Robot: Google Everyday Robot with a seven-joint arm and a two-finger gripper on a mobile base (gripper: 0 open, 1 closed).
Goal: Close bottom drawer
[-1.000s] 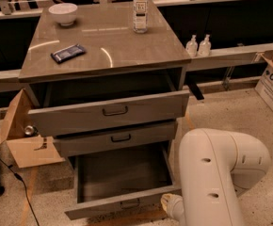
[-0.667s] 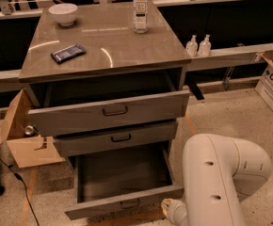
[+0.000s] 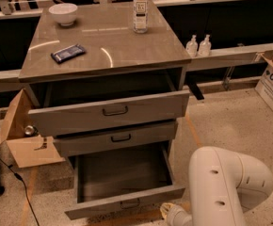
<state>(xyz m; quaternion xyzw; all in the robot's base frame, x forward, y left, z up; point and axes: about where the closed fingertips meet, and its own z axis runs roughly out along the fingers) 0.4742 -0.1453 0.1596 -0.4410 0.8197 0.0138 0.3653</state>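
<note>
While the bottom drawer (image 3: pixel 123 177) stands pulled far out (the middle drawer (image 3: pixel 92 142) and top drawer (image 3: pixel 75 117) are partly out too), the gripper (image 3: pixel 170 214) sits low beside its front right corner. Whether the gripper is open or holds anything cannot be told.

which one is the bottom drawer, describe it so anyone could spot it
Find the grey cabinet whose three drawers all stand out from its front. The bottom drawer is the lowest, nearest the floor, with the gripper at the picture's lower edge just right of its front. Unlike the two above, it is pulled out farthest, shows its inside, and has the shortest front panel.
</note>
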